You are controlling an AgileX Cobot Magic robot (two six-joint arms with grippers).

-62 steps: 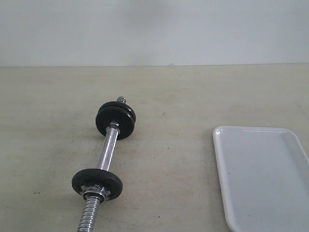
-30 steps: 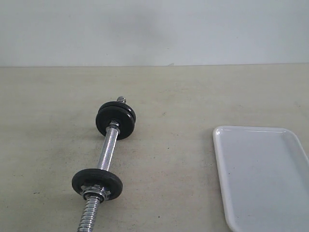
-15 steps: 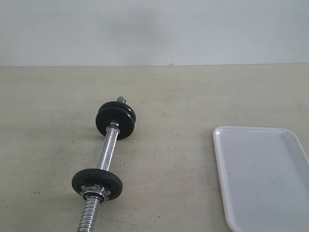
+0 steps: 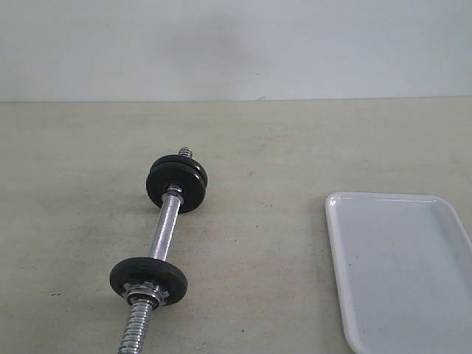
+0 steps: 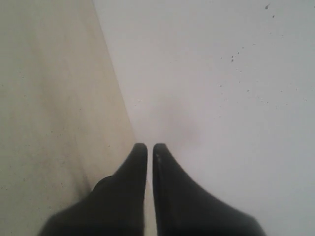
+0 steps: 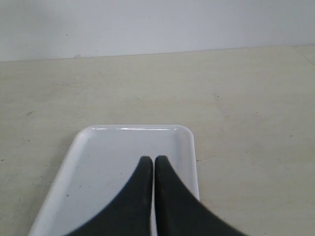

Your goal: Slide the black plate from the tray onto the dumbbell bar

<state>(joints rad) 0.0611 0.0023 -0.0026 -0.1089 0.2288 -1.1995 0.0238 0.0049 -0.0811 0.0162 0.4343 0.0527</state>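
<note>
The bar (image 4: 162, 232) lies on the table (image 4: 295, 140), left of centre, running near to far. Two black plates (image 4: 158, 184) sit together at its far end. A third plate (image 4: 125, 276) sits toward the near end, with a silver nut (image 4: 145, 293) against its near face. The white tray (image 4: 402, 273) lies to the right, well apart from the bar. The left fingers (image 5: 135, 167) are pressed together, holding nothing. The right fingers (image 6: 141, 177) are likewise pressed together, seen against the tray.
</note>
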